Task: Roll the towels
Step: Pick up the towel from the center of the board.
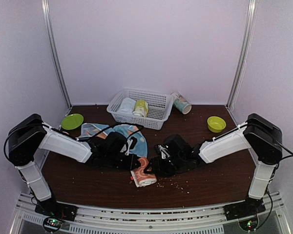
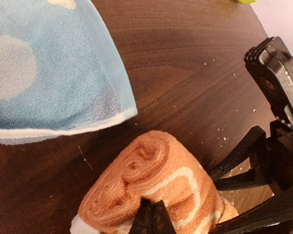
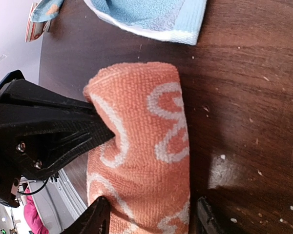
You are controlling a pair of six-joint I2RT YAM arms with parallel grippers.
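My left gripper (image 2: 154, 217) is fully closed, its tip pressed against one end of the rolled peach-orange terry towel with pale looping prints (image 3: 141, 146). The roll lies at the near middle of the dark wooden table (image 1: 210, 175). My right gripper (image 3: 149, 217) stands wide, fingers straddling that roll. The light blue spotted cloth towel (image 2: 49, 73) lies flat just beyond, to the left.

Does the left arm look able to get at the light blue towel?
Probably yes: the light blue towel lies flat just beside the left pincer, only bare table between; its shut jaws must open first.
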